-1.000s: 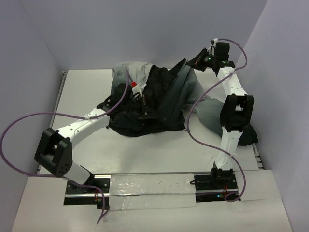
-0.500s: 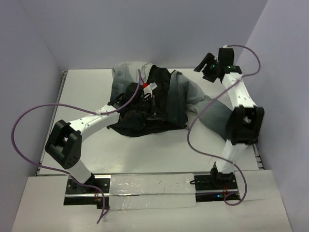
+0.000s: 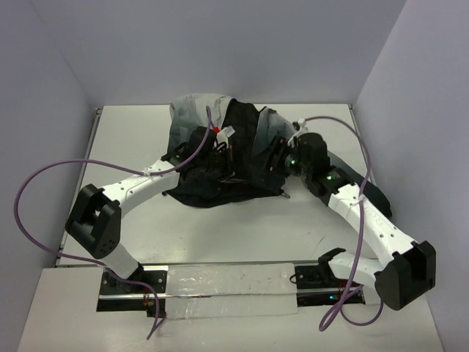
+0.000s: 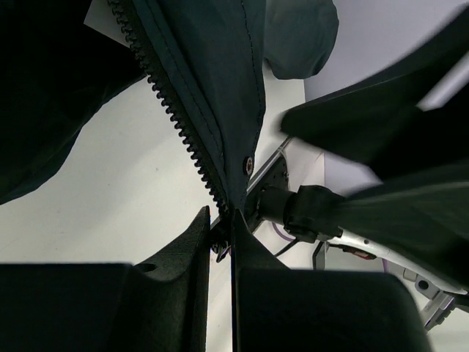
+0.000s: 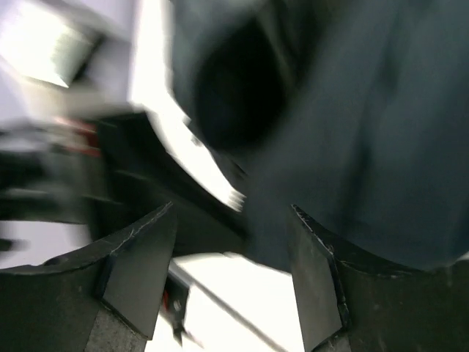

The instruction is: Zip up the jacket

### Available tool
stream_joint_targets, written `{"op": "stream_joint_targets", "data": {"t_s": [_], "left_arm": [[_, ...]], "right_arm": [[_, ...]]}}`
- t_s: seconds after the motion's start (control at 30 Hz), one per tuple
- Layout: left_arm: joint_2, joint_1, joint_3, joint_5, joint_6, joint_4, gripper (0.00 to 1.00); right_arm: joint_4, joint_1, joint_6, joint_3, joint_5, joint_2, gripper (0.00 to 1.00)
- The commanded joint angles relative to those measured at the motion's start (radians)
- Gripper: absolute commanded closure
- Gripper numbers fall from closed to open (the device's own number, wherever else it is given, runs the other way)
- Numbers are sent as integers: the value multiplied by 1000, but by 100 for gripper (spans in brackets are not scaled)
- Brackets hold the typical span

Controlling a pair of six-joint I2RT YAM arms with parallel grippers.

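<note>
Top external view shows the jacket (image 3: 245, 158) heaped at the far middle of the table (image 3: 220, 227), black lining up and grey shell showing along its far edge, with both grippers at it. Left wrist view shows the left gripper (image 4: 220, 220) with jaws nearly together, pinching the jacket's edge where the zipper (image 4: 172, 110) teeth run down into the gap. Right wrist view is blurred, but the right gripper (image 5: 234, 220) stands wide apart, holding nothing, with dark cloth just beyond.
</note>
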Motion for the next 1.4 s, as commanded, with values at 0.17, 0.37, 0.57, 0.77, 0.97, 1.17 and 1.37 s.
{"op": "stream_joint_targets", "data": {"t_s": [0.17,0.37,0.57,0.77,0.97,1.17,1.37], "left_arm": [[-55,0,-10,-16,17,2,100],[-60,0,-12,-1,19,14,100],[-61,0,-17,31,13,39,100],[-68,0,-18,40,20,44,100],[-80,-1,-27,46,23,49,100],[-85,0,-33,63,28,61,100],[-86,-1,-38,64,31,61,100]], "right_arm": [[100,44,181,-161,45,-86,27],[116,42,197,-166,60,-73,24],[174,41,239,-191,52,-41,21],[254,38,280,-211,30,17,21],[276,35,301,-229,42,35,20],[398,28,352,-272,-5,66,24],[455,28,379,-278,-42,71,39]]}}
